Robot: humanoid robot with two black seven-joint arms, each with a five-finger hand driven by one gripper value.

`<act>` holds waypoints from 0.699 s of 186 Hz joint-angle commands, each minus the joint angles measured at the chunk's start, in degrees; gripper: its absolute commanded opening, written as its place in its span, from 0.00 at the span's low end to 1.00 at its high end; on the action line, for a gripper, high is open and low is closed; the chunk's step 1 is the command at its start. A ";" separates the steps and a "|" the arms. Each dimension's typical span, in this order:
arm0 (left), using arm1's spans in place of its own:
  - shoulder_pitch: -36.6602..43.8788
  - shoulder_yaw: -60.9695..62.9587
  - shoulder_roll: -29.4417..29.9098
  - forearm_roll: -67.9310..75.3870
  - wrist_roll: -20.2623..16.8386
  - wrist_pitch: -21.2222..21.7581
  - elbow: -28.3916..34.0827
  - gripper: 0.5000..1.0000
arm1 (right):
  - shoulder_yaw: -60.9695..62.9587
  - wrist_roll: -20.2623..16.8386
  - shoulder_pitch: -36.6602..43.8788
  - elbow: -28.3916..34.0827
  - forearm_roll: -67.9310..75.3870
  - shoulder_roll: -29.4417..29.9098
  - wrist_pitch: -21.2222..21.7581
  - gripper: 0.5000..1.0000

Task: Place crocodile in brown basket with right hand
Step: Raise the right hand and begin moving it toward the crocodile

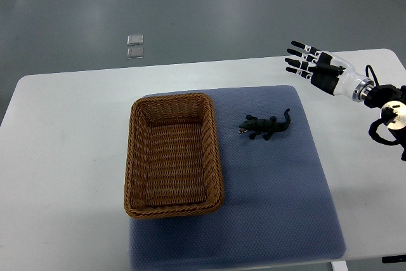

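Note:
A small dark green toy crocodile (265,126) lies on the blue mat (279,201), its head toward the basket and its tail curling up to the right. The brown wicker basket (134,157) stands to its left on the mat with nothing inside. My right hand (306,61) hovers over the table's far right part, above and to the right of the crocodile and well apart from it. Its fingers are stretched out toward the left and hold nothing. The left arm is out of the picture.
The white table (63,157) carries the mat. Grey floor lies beyond its far edge, with two small clear squares (134,47) on it. A black cable loops by my right wrist (380,125).

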 commanded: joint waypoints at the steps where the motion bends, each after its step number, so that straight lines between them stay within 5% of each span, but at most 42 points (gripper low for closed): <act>1: 0.00 0.00 0.00 0.00 0.09 0.24 0.05 1.00 | 0.00 0.06 0.17 0.00 0.03 0.05 0.00 0.90; 130: -0.09 0.09 0.00 0.00 0.00 -0.02 0.05 1.00 | -1.23 0.33 4.57 0.08 -9.19 -0.04 0.00 0.90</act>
